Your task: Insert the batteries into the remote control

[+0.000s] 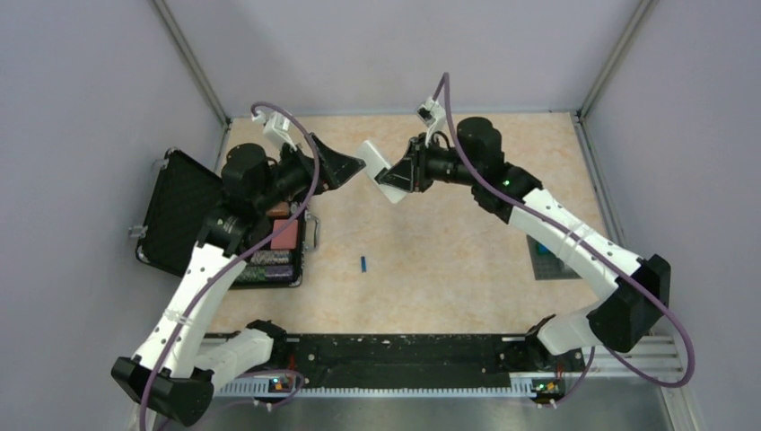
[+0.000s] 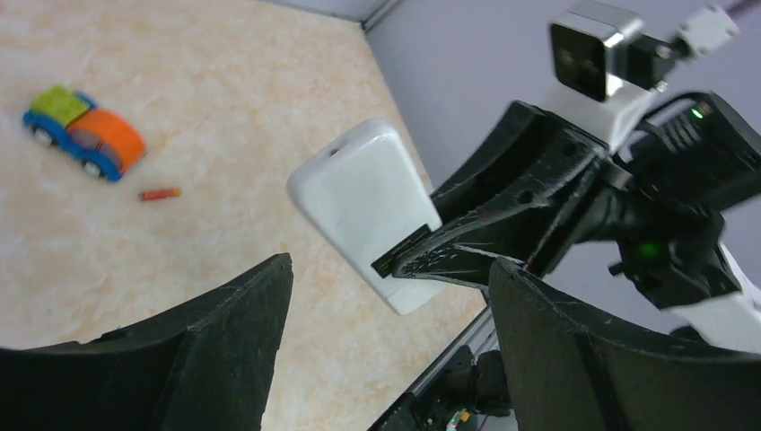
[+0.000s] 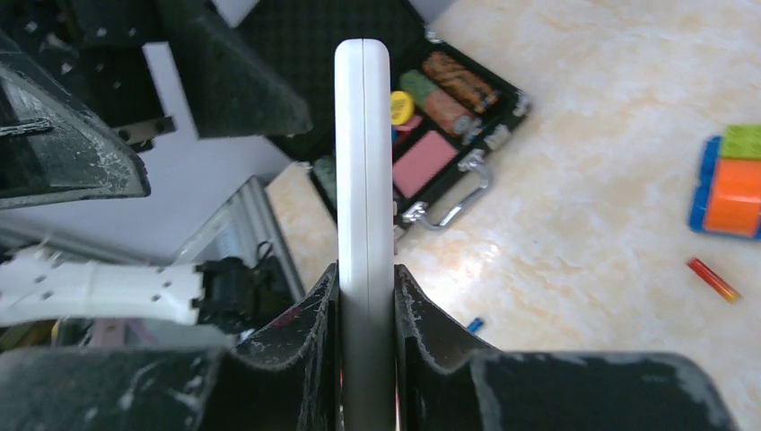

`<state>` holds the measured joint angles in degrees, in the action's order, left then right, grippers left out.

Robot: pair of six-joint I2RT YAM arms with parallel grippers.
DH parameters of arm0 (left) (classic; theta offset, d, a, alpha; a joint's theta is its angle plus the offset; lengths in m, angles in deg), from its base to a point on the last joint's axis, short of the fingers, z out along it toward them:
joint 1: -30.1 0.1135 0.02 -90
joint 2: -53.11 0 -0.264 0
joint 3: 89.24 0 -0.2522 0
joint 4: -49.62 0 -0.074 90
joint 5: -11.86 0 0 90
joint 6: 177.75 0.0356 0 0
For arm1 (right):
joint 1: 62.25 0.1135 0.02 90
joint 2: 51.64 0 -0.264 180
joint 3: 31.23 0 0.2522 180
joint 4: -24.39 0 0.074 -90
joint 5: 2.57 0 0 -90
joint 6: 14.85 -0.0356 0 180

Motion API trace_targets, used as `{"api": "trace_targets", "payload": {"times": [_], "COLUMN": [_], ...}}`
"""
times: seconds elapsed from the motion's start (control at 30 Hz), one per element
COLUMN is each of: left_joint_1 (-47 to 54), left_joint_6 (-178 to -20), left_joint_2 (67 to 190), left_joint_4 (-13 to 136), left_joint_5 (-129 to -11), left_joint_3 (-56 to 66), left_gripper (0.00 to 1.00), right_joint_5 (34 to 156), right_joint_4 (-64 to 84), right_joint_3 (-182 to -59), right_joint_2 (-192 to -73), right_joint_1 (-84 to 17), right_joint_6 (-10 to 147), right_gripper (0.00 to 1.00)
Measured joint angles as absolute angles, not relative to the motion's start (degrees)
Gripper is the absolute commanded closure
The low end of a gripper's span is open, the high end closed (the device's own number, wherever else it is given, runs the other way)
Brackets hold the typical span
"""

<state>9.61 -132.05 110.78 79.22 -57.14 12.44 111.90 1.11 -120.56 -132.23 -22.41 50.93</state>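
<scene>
My right gripper [image 1: 395,184] is shut on the white remote control [image 1: 372,160] and holds it in the air above the table's far middle. It grips the lower end edge-on in the right wrist view [image 3: 363,135]. The plain white back shows in the left wrist view [image 2: 363,193]. My left gripper [image 1: 345,166] is open and empty, its jaws wide apart just left of the remote, not touching it. The blue battery [image 1: 363,263] lies on the table in the middle. The orange-red battery [image 2: 160,193] lies next to the toy car [image 2: 85,132].
An open black case [image 1: 179,211] with chips and cards lies at the left under my left arm. A blue brick on a grey baseplate [image 1: 549,260] sits at the right, partly under my right arm. The black rail [image 1: 404,355] runs along the near edge.
</scene>
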Motion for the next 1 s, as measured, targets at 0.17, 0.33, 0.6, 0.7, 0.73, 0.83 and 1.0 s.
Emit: {"api": "trace_targets", "payload": {"times": [0.17, 0.33, 0.6, 0.7, 0.73, 0.83, 1.0], "left_joint_1": [9.66, 9.81, 9.79, 9.70, 9.70, 9.70, 9.70], "left_joint_6": [-124.00, -116.61, -108.00, -105.77, -105.07, -102.34, -100.42], "left_joint_2": [111.35, 111.28, 111.50, 112.20, 112.57, 114.30, 114.91], "left_joint_4": [78.63, 81.20, 89.51, 92.59, 93.31, 96.15, 98.56], "left_joint_5": [-47.05, -40.69, -35.61, -34.48, -34.39, -34.19, -33.98], "left_joint_3": [6.32, 3.00, -2.57, -4.41, -4.95, -7.47, -8.32], "left_gripper": [0.15, 0.16, 0.16, 0.16, 0.16, 0.16, 0.18], "right_joint_5": [125.10, 130.22, 136.20, 138.00, 139.09, 141.41, 142.76], "right_joint_4": [0.67, -1.82, -4.95, -5.97, -6.41, -8.14, -9.97], "right_joint_3": [-124.62, -127.70, -129.54, -129.54, -129.56, -129.56, -129.56], "right_joint_2": [-131.95, -131.60, -130.79, -130.42, -130.35, -130.05, -129.52], "right_joint_1": [-24.14, -24.88, -24.88, -24.88, -24.84, -24.12, -24.01], "right_joint_6": [50.62, 52.50, 54.86, 55.58, 55.69, 56.22, 57.18], "right_gripper": [0.85, 0.85, 0.89, 0.92, 0.92, 0.92, 0.92]}}
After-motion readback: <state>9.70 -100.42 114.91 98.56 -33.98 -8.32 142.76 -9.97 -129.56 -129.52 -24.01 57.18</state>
